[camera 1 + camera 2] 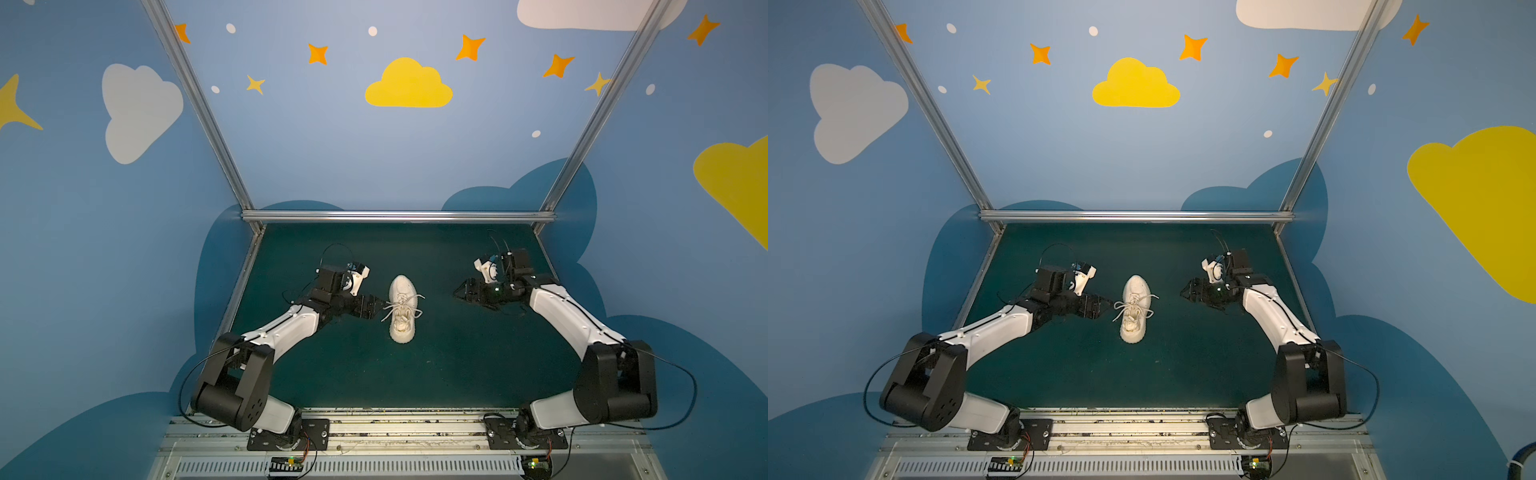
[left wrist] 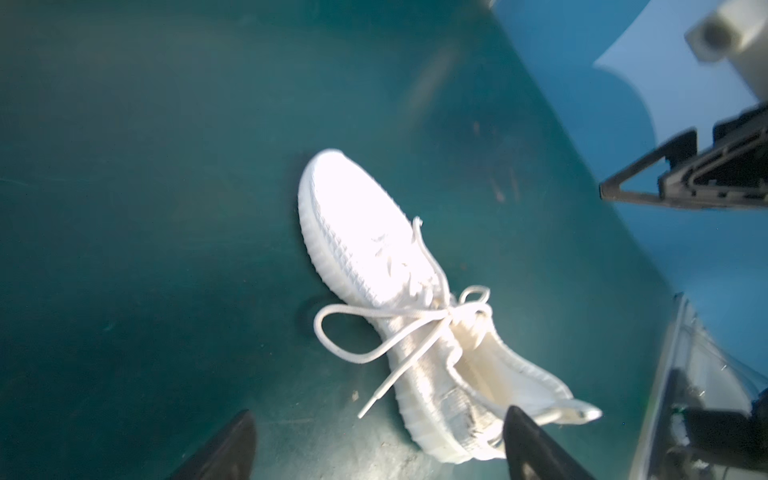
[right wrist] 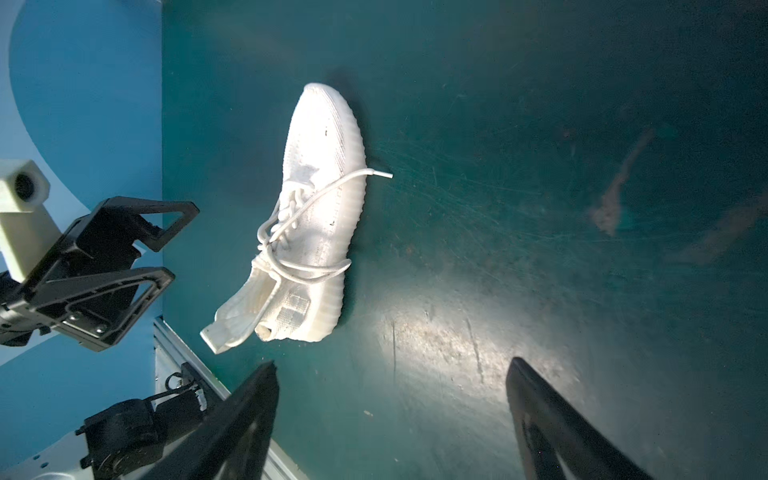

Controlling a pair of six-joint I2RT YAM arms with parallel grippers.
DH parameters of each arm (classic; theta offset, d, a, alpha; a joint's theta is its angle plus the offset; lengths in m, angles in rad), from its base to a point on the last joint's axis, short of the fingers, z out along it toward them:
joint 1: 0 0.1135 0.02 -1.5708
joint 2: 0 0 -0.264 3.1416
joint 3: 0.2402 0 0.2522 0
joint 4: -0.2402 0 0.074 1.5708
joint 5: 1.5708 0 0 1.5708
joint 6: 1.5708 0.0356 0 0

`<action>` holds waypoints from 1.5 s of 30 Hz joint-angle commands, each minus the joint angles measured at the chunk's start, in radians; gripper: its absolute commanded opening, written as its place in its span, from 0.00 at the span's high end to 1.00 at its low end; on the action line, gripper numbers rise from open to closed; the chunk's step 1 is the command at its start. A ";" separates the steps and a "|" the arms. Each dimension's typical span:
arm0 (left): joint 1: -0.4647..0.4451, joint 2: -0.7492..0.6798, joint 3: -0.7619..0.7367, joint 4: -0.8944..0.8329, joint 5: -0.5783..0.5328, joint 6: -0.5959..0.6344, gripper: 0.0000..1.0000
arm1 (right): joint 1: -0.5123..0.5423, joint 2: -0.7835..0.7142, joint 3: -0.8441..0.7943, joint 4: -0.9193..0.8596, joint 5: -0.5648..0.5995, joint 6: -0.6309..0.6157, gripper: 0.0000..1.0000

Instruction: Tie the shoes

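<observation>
A small cream-white knit sneaker (image 1: 402,309) (image 1: 1134,309) stands upright on its ribbed sole near the middle of a dark green counter (image 1: 332,374), toe toward the far edge and heel toward the near edge. Its round cream-white laces (image 2: 374,328) (image 3: 307,270) are knotted in a bow over the tongue, with a loop and a loose end spilling down each side. The left hand (image 1: 376,306) (image 1: 1102,306) reaches in from the left edge and sits just beside the sneaker, its tips close to the loop on that side. Its black fingers (image 2: 232,444) are spread wide and grip nothing; whether they brush the lace cannot be told. The right hand (image 1: 461,293) (image 1: 1185,292) points at the sneaker from nearer the right edge, clearly apart from it. Its fingers (image 3: 249,415) are also spread wide, with only bare counter between them.
</observation>
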 commanded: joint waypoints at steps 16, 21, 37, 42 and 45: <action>0.121 -0.424 -0.263 0.206 -0.539 0.100 0.00 | -0.086 -0.349 -0.446 0.498 0.595 -0.146 0.12; 0.144 -0.422 -0.345 0.328 -0.650 0.202 0.00 | -0.105 -0.294 -0.552 0.748 0.670 -0.180 0.12; 0.298 0.004 -0.544 0.983 -0.639 0.138 0.00 | -0.151 0.023 -0.580 1.139 0.489 -0.216 0.12; 0.299 0.143 -0.546 1.155 -0.564 0.162 0.00 | -0.152 0.049 -0.501 1.009 0.460 -0.198 0.12; 0.300 0.092 -0.405 0.808 -0.558 0.175 0.00 | -0.150 0.048 -0.497 1.006 0.462 -0.196 0.12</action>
